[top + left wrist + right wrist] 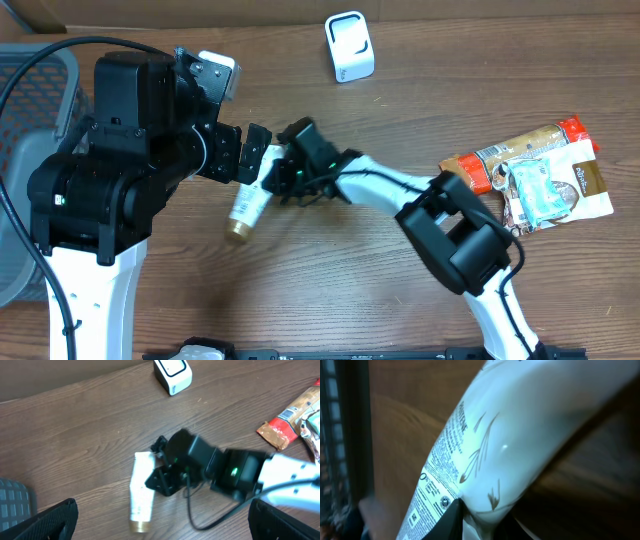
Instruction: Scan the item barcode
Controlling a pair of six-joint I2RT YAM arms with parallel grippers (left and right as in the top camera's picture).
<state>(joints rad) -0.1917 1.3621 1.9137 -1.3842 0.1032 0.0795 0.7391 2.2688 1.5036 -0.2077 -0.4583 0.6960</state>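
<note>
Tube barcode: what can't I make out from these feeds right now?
Tube: its barcode shows in no view; the right wrist view is too close and gives only blurred small print.
Right gripper: its own body covers part of the tube's side in the overhead and left wrist views, so contact is unclear.
Left gripper: the left wrist view cuts its fingers off at the bottom corners.

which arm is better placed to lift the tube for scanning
Right: the right gripper grips the tube at its flat end; the left gripper hangs open above it.
</note>
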